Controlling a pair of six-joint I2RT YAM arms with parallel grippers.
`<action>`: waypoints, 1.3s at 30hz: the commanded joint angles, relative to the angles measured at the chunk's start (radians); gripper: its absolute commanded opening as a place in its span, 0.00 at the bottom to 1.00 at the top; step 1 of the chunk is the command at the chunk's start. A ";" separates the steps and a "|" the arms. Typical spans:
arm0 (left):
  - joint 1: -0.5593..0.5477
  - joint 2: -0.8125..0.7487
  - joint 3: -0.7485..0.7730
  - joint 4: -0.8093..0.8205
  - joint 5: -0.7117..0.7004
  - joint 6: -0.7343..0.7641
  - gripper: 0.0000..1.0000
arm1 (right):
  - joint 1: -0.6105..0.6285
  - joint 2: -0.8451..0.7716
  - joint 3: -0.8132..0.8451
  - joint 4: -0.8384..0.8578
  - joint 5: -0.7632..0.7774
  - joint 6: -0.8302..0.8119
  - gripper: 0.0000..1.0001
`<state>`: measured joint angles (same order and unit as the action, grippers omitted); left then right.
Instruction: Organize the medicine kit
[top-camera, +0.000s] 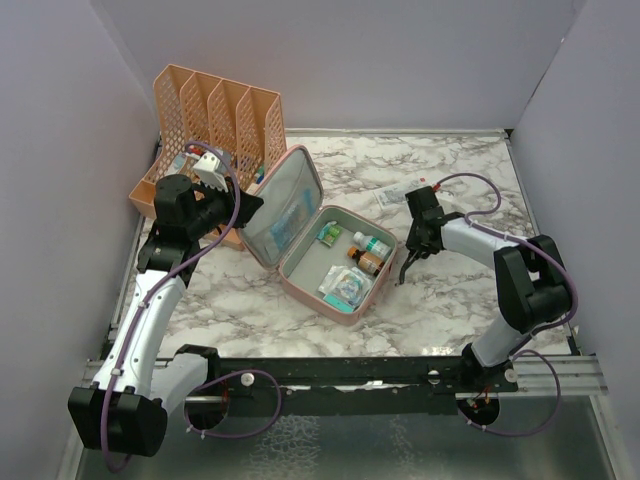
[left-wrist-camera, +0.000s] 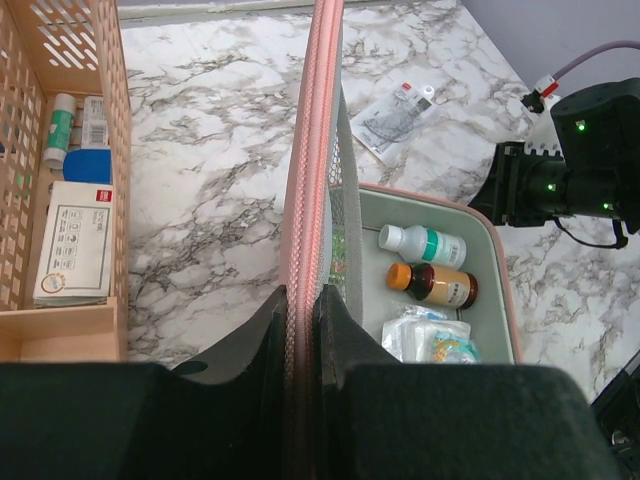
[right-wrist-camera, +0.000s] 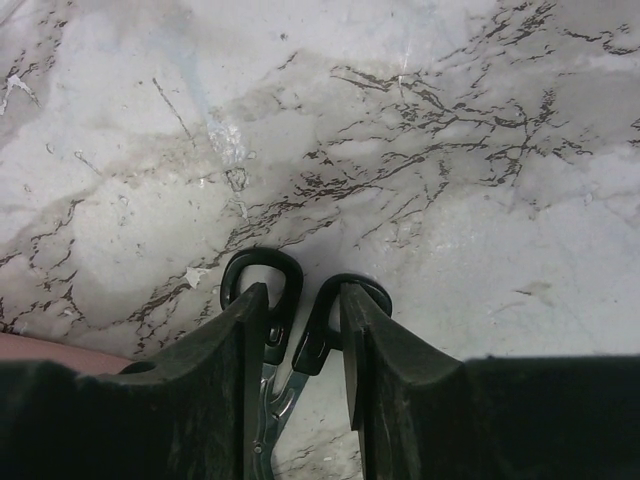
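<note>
Pink medicine kit (top-camera: 283, 210): left fingers (left-wrist-camera: 250, 340) clamp its raised lid rim, arm extended toward it; right fingers (right-wrist-camera: 235, 345), angled down at its right side, are part open at the scissors' handles (right-wrist-camera: 320, 335).

Left arm (top-camera: 150, 290): bent, reaching far.
Left gripper (left-wrist-camera: 303, 296): jaws pinched on lid of medicine kit (left-wrist-camera: 308, 150).
Right arm (top-camera: 500, 258): folded leftward.
Right gripper (right-wrist-camera: 298, 296): jaws part open at black loop-handled tool (right-wrist-camera: 308, 350).

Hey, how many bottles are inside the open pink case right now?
2. A white bottle and an amber bottle with an orange cap lie side by side in the pink case; the packets might hide more.
</note>
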<state>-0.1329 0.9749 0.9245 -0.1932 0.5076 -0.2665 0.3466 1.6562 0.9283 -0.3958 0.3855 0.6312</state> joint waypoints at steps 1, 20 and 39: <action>-0.004 0.003 -0.026 0.019 -0.011 0.017 0.00 | -0.008 0.014 -0.004 0.034 -0.039 -0.010 0.33; -0.003 0.004 -0.028 0.021 -0.013 0.019 0.00 | -0.012 0.071 0.040 -0.026 -0.037 -0.010 0.32; -0.004 0.012 -0.028 0.023 -0.011 0.017 0.00 | -0.012 -0.083 -0.004 0.064 -0.054 -0.032 0.03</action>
<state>-0.1326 0.9752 0.9180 -0.1810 0.5060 -0.2661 0.3386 1.6775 0.9508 -0.3885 0.3450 0.6220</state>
